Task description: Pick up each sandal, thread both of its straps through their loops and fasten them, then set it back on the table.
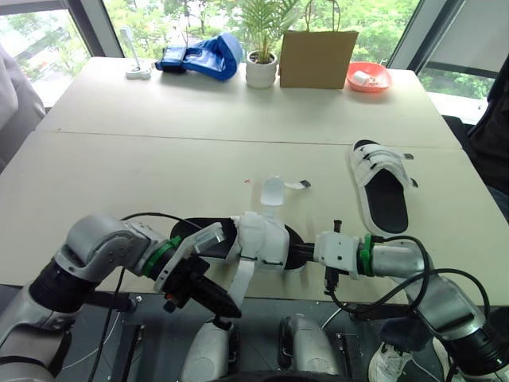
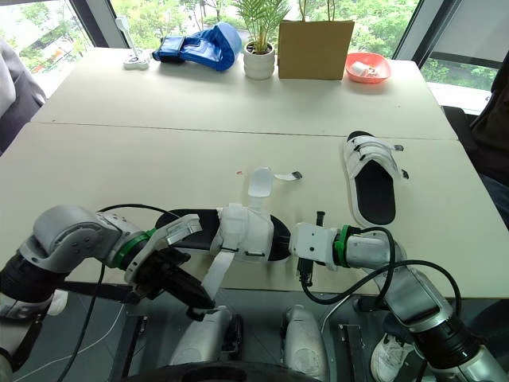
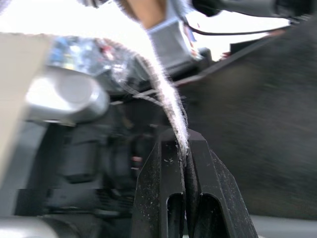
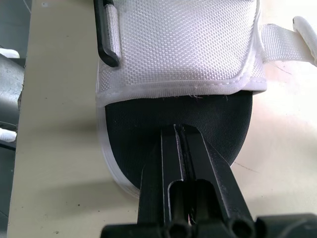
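Fingers of L gripper pinch shut on fuzzy-edged white strap hanging off front edge of table. R gripper closed, tips on black insole of near sandal: white woven upper, white rim, black loop. 2nd sandal lies flat, well apart to right.

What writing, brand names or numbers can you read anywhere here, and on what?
None can be read.
The paper bag, the blue glove, the plant pot, the near sandal and the far sandal show no legible lettering.
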Controlling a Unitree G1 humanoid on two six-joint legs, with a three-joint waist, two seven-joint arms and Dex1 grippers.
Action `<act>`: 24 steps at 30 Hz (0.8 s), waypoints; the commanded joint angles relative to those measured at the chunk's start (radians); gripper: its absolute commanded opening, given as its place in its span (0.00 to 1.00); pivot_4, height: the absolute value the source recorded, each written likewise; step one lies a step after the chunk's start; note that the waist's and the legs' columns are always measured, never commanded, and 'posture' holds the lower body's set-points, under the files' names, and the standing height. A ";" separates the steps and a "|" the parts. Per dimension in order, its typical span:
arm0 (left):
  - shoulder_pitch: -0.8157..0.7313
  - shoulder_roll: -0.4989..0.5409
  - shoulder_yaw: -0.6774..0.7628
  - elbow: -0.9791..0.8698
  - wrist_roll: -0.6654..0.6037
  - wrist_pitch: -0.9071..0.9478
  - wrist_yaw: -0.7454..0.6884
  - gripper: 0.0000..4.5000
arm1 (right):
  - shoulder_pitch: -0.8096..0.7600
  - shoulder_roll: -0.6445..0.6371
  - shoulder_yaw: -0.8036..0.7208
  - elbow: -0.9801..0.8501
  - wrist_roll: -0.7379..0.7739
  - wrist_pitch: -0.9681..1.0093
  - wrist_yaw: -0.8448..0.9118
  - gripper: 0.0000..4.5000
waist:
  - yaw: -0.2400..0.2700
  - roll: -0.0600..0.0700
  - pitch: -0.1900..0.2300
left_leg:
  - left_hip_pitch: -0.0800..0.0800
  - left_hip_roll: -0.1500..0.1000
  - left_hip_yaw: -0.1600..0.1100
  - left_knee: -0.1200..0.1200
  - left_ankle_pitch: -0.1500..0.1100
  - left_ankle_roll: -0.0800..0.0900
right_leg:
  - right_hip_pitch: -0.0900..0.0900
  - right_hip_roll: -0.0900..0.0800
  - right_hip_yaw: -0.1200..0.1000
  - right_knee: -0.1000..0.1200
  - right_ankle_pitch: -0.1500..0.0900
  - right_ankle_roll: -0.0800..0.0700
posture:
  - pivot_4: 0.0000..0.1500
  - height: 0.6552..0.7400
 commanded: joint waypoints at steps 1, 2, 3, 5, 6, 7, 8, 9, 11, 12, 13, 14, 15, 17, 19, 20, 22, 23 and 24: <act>-0.040 -0.022 0.081 -0.020 -0.108 0.049 0.007 0.01 | 0.026 0.001 0.061 0.054 -0.039 0.013 0.014 0.00 | 0.000 0.000 0.000 | 0.000 0.000 0.000 0.000 0.000 0.000 | 0.000 0.000 0.000 0.000 0.000 0.000 | 1.00 0.77; -0.077 -0.061 0.115 0.019 -0.148 0.085 0.035 0.01 | 0.025 0.000 0.062 0.056 -0.043 0.009 0.013 0.00 | 0.001 0.000 0.000 | 0.000 0.000 0.000 0.000 0.000 0.000 | 0.000 0.000 0.000 0.000 0.000 0.000 | 1.00 0.77; -0.124 -0.107 0.146 0.070 -0.179 0.125 0.066 0.01 | 0.022 0.001 0.063 0.059 -0.045 0.007 0.013 0.00 | 0.002 0.000 0.000 | 0.000 0.000 0.000 0.000 0.000 0.000 | 0.000 0.000 0.000 0.000 0.000 0.000 | 1.00 0.77; -0.193 -0.179 0.193 0.146 -0.211 0.169 0.126 0.01 | 0.019 0.003 0.063 0.066 -0.050 0.002 0.014 0.00 | 0.002 -0.002 0.000 | 0.000 0.000 -0.001 0.000 0.001 -0.001 | 0.001 0.001 -0.001 0.000 0.000 0.000 | 1.00 0.77; -0.221 -0.207 0.212 0.180 -0.216 0.174 0.158 0.01 | 0.018 0.004 0.064 0.069 -0.052 0.000 0.014 0.00 | -0.001 -0.001 0.000 | 0.000 0.000 -0.001 0.000 0.001 -0.001 | 0.001 0.001 -0.001 0.000 0.000 0.000 | 1.00 0.77; -0.245 -0.230 0.227 0.212 -0.218 0.175 0.191 0.01 | 0.017 0.004 0.064 0.071 -0.053 -0.003 0.014 0.00 | -0.002 -0.001 0.000 | 0.000 0.000 -0.001 0.000 0.001 -0.001 | 0.001 0.001 -0.001 0.000 0.001 0.002 | 1.00 0.77; -0.260 -0.245 0.236 0.234 -0.225 0.176 0.219 0.01 | 0.016 0.004 0.065 0.073 -0.054 -0.004 0.014 0.00 | -0.003 -0.002 0.000 | 0.000 0.000 -0.001 0.000 0.001 -0.001 | 0.001 0.001 -0.001 0.000 0.001 0.003 | 1.00 0.77; -0.280 -0.268 0.253 0.275 -0.213 0.176 0.256 0.01 | 0.014 0.004 0.066 0.076 -0.058 -0.008 0.014 0.00 | -0.004 -0.001 0.000 | 0.000 0.000 -0.001 0.000 0.001 -0.001 | 0.000 0.002 -0.001 0.000 0.001 0.002 | 1.00 0.77; -0.315 -0.294 0.277 0.372 -0.220 0.176 0.309 0.01 | 0.009 0.004 0.069 0.082 -0.062 -0.013 0.013 0.00 | -0.001 -0.001 0.000 | 0.000 0.000 -0.002 0.000 0.001 -0.002 | 0.000 0.002 -0.001 0.001 0.001 0.002 | 1.00 0.77; -0.328 -0.304 0.288 0.412 -0.220 0.176 0.330 0.01 | 0.006 0.004 0.069 0.086 -0.063 -0.015 0.013 0.00 | 0.000 -0.001 0.000 | 0.000 0.000 -0.002 0.000 0.002 -0.002 | 0.000 0.002 -0.001 0.001 0.001 0.002 | 1.00 0.77; -0.336 -0.307 0.293 0.436 -0.227 0.176 0.346 0.01 | 0.005 0.005 0.069 0.088 -0.063 -0.016 0.013 0.00 | 0.001 -0.001 0.000 | 0.000 0.000 -0.002 0.000 0.002 -0.003 | 0.001 0.002 -0.001 0.001 0.001 0.002 | 1.00 0.77; -0.340 -0.323 0.304 0.459 -0.212 0.176 0.374 0.01 | 0.003 0.006 0.069 0.089 -0.063 -0.016 0.012 0.00 | 0.002 -0.001 0.000 | 0.000 0.000 -0.002 0.000 0.002 -0.003 | 0.001 0.001 -0.001 0.001 0.001 0.002 | 1.00 0.77; -0.344 -0.339 0.313 0.483 -0.196 0.176 0.404 0.01 | 0.002 0.006 0.068 0.090 -0.063 -0.017 0.013 0.00 | 0.003 -0.001 0.000 | 0.000 0.000 -0.002 0.000 0.002 -0.003 | 0.001 0.001 -0.001 0.001 0.001 0.002 | 1.00 0.77; -0.354 -0.374 0.341 0.533 -0.162 0.176 0.465 0.01 | 0.000 0.006 0.067 0.090 -0.063 -0.016 0.012 0.00 | 0.007 -0.001 0.000 | 0.000 0.000 -0.002 0.000 0.002 -0.003 | 0.002 0.001 -0.002 0.000 0.001 0.002 | 1.00 0.77; -0.365 -0.416 0.372 0.588 -0.132 0.172 0.528 0.01 | -0.003 0.003 0.064 0.093 -0.061 -0.017 0.013 0.00 | 0.007 -0.001 0.000 | 0.000 -0.001 -0.003 0.001 0.002 -0.003 | 0.003 0.000 -0.003 0.000 0.001 0.002 | 1.00 0.77; -0.372 -0.432 0.382 0.613 -0.121 0.173 0.554 0.01 | -0.004 0.001 0.062 0.095 -0.059 -0.017 0.014 0.00 | 0.007 -0.001 0.000 | 0.000 -0.001 -0.003 0.001 0.002 -0.003 | 0.003 0.000 -0.003 0.000 0.001 0.002 | 1.00 0.77; -0.387 -0.457 0.396 0.637 -0.099 0.159 0.577 0.13 | -0.005 -0.001 0.058 0.096 -0.057 -0.015 0.013 0.00 | 0.006 -0.001 0.000 | 0.000 -0.001 -0.003 0.001 0.002 -0.003 | 0.003 0.000 -0.003 0.000 0.001 0.002 | 1.00 0.77; -0.396 -0.461 0.398 0.642 -0.090 0.153 0.579 0.20 | -0.004 -0.001 0.057 0.095 -0.056 -0.014 0.012 0.00 | 0.006 -0.001 0.000 | 0.000 -0.001 -0.003 0.001 0.002 -0.003 | 0.003 0.000 -0.003 0.000 0.001 0.003 | 1.00 0.77; -0.406 -0.462 0.397 0.648 -0.078 0.149 0.579 0.29 | -0.003 -0.002 0.057 0.094 -0.056 -0.013 0.012 0.00 | 0.005 -0.001 0.000 | 0.000 -0.001 -0.003 0.001 0.002 -0.003 | 0.003 0.000 -0.003 0.000 0.001 0.003 | 1.00 0.77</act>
